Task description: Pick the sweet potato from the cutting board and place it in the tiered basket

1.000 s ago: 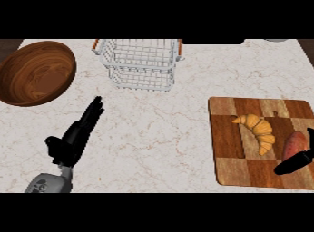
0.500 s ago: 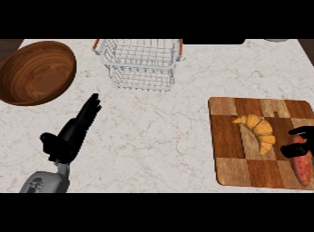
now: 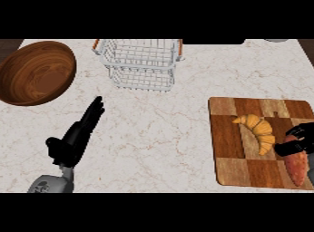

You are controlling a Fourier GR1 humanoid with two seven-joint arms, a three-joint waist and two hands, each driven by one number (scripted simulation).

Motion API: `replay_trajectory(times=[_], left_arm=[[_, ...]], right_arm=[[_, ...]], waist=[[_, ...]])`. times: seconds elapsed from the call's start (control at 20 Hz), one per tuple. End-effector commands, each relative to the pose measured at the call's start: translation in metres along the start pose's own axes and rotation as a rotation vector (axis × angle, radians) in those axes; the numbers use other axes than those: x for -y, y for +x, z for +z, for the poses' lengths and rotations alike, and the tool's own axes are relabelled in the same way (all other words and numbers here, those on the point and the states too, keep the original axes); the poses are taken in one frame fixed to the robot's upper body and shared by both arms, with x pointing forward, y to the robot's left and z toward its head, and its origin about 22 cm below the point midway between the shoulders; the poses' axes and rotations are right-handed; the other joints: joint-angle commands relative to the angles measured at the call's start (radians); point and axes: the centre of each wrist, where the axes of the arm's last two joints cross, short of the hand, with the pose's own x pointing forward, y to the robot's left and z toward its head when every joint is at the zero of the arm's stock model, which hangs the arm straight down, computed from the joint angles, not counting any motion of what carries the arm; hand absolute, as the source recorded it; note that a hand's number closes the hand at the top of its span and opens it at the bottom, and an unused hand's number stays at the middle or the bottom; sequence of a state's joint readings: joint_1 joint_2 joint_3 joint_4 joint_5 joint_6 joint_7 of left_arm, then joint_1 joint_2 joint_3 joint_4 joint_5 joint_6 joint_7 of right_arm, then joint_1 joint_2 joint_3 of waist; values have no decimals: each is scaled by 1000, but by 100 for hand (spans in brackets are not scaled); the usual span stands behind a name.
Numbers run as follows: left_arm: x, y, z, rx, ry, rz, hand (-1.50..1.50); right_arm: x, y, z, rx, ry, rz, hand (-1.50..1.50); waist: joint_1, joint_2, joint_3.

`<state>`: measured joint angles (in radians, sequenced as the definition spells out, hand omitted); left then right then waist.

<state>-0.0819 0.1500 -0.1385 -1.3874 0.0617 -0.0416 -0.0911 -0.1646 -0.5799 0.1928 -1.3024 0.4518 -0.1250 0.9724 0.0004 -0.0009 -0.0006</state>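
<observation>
An orange-red sweet potato (image 3: 296, 168) lies on the wooden cutting board (image 3: 230, 136) at the right, its upper end hidden under my right hand (image 3: 306, 140). That hand is curled over the potato's top end, fingers bent round it. A golden croissant (image 3: 258, 131) lies on the board just left of the hand. The white wire tiered basket (image 3: 141, 64) stands at the back centre of the counter. My left hand (image 3: 78, 135) rests open at the lower left, fingers straight and pointing away.
A large wooden bowl (image 3: 34, 72) sits at the back left, beside the basket. The marble counter (image 3: 166, 131) stretches between the board and the left hand. The board's right edge runs close to the counter's right side.
My right hand moved up over the sweet potato's upper end and curled its fingers round it. The potato now lies lower on the board. The left hand barely shifted.
</observation>
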Motion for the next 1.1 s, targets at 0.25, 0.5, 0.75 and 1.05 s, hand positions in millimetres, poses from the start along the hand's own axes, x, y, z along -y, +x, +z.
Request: replay_trajectory(times=[0.25,0.5,0.75,1.05], left_arm=[[3,3,-13,14,-24,-19,0],[7,-10,-12,-2,-19,12,0],[-9,9,-10,12,-14,-3,0],[-2,2,-10,-10,-14,-2,0]], right_arm=[[13,26,16,411,-83,222,150],[29,72,30,730,-120,186,150],[36,88,54,922,-42,-202,150],[107,127,118,1079,-109,-226,150]], waist=[[25,4,2],[24,7,2],[11,0,3],[-1,-2,0]])
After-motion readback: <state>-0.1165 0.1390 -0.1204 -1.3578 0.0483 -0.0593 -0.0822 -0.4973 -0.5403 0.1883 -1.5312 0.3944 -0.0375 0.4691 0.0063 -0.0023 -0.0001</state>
